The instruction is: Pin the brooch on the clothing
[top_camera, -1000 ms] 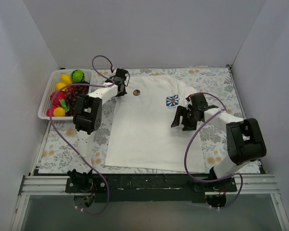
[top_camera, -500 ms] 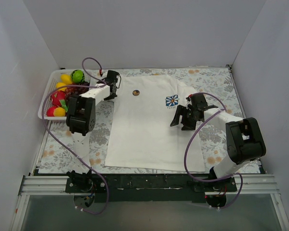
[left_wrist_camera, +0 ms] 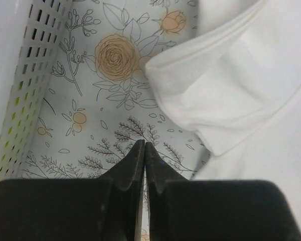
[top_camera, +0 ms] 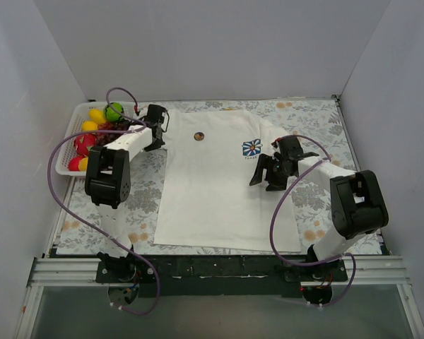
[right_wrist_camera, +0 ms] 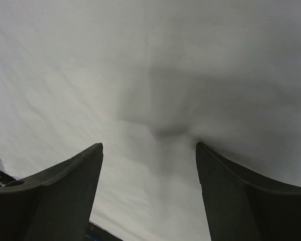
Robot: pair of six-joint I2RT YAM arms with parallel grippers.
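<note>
The white T-shirt (top_camera: pixel 219 191) lies flat on the floral cloth, with its blue-and-white logo (top_camera: pixel 252 149) on the chest. The small brownish-gold brooch (top_camera: pixel 198 135) rests on the shirt near the collar, and nothing holds it. My left gripper (top_camera: pixel 156 113) is shut and empty, left of the shirt's sleeve and next to the basket. In the left wrist view its closed tips (left_wrist_camera: pixel 144 146) hover over the cloth beside the folded sleeve (left_wrist_camera: pixel 231 90). My right gripper (top_camera: pixel 265 182) is open and low over the shirt below the logo. The right wrist view shows only white fabric (right_wrist_camera: pixel 190 60) between its fingers (right_wrist_camera: pixel 148 146).
A white perforated basket (top_camera: pixel 68 145) of toy fruit stands at the back left; its wall (left_wrist_camera: pixel 20 100) is close on the left of my left gripper. The grey floral cloth (top_camera: pixel 318 120) covers the table. White walls enclose the back and both sides.
My left gripper has swung left, away from the brooch and off the shirt, towards the basket. The brooch stays on the shirt. The right arm has barely moved.
</note>
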